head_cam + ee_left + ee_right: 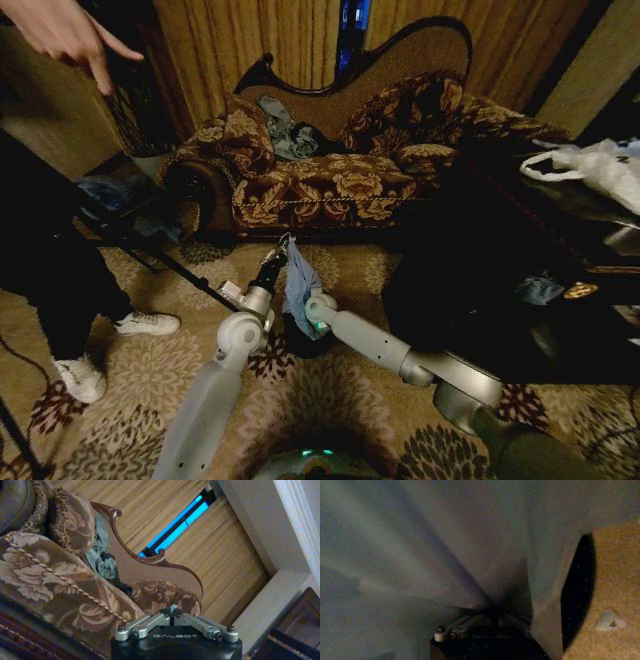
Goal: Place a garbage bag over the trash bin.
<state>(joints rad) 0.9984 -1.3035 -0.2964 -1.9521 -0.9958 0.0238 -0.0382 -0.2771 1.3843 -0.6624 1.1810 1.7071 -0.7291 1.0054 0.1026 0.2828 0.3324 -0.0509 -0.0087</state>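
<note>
Garbage bag (298,283): thin, pale blue, wrinkly film, hanging in soft folds just above the trash bin (308,342), a small black round one on the patterned floral carpet (130,380). Left hand (277,252) raised, pointing up toward the brocade sofa (330,185), fingers (165,617) closed together; bag's top edge sits at its tip, grip there can't be confirmed. Right hand (490,617) reaches in low beside the bin, fingers pinched on gathered bag film, folds draping around it.
</note>
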